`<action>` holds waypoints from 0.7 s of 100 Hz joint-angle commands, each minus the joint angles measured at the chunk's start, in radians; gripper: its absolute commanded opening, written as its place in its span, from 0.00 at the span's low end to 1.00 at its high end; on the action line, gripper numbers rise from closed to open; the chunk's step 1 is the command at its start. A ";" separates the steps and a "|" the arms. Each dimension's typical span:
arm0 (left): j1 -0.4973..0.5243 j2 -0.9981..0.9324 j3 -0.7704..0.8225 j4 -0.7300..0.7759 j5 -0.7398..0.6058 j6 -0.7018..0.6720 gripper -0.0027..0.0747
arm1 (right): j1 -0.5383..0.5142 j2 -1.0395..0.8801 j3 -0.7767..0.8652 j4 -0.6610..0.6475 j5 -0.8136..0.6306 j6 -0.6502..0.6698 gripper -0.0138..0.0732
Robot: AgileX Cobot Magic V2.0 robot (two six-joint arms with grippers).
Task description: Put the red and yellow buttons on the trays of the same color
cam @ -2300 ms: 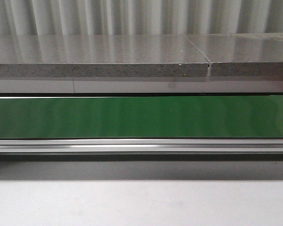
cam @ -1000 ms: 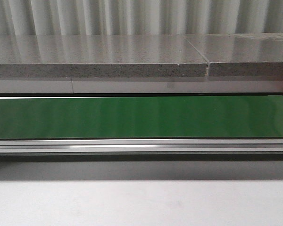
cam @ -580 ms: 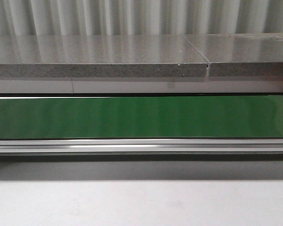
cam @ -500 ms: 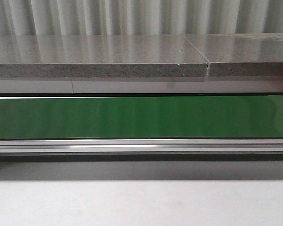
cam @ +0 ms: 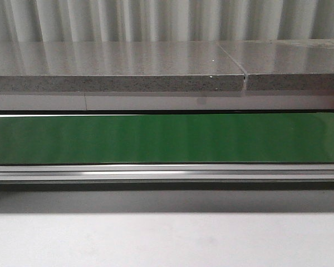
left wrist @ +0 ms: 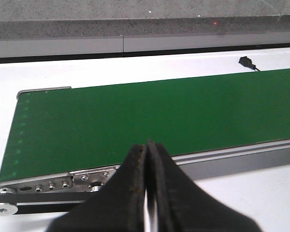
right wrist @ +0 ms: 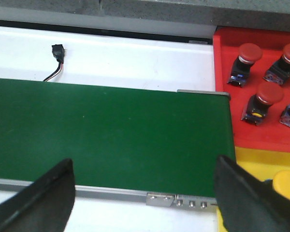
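While no button rides the green belt (cam: 167, 138) in any view, we judge ourselves to be in a waiting step, with both arms held at the near side of the conveyor. Starting at the left, our left gripper (left wrist: 147, 193) has its fingers pressed together with nothing between them, hanging just before the belt's left end, where the roller plate (left wrist: 53, 182) and its screws mark the edge. Beyond the belt, a black plug with a cable lies on the white table (left wrist: 135, 63), with free room around it. Moving right, our right gripper (right wrist: 145, 193) is spread wide, its fingers framing the belt's right end with nothing held. Just past that end sits the red tray (right wrist: 222, 87), already carrying at least three red buttons (right wrist: 269, 94), and nearer to us the yellow tray (right wrist: 251, 159) with one yellow button (right wrist: 286, 182) partly hidden behind a finger. The next move, we reckon, calls for a button to appear on the belt, then a pinch from above; the left gripper must first part its fingers. The tray walls stand close beside the belt's end, so lifts there need clearance.
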 commanded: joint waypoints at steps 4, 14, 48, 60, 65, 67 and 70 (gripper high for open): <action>-0.007 0.005 -0.027 -0.013 -0.069 -0.006 0.01 | 0.001 -0.144 0.059 0.003 -0.055 -0.011 0.78; -0.007 0.005 -0.027 -0.013 -0.069 -0.006 0.01 | 0.001 -0.244 0.115 0.003 -0.033 -0.011 0.63; -0.007 0.005 -0.027 -0.013 -0.069 -0.006 0.01 | 0.001 -0.378 0.151 0.003 0.030 -0.011 0.09; -0.007 0.005 -0.027 -0.013 -0.069 -0.006 0.01 | 0.001 -0.378 0.151 0.003 0.034 -0.011 0.08; -0.007 0.005 -0.027 -0.013 -0.069 -0.006 0.01 | 0.001 -0.378 0.151 0.003 0.034 -0.011 0.08; -0.007 0.005 -0.027 -0.013 -0.069 -0.006 0.01 | 0.001 -0.378 0.151 0.003 0.034 -0.011 0.08; -0.007 0.005 -0.027 -0.013 -0.069 -0.006 0.01 | 0.001 -0.378 0.151 0.003 0.034 -0.011 0.08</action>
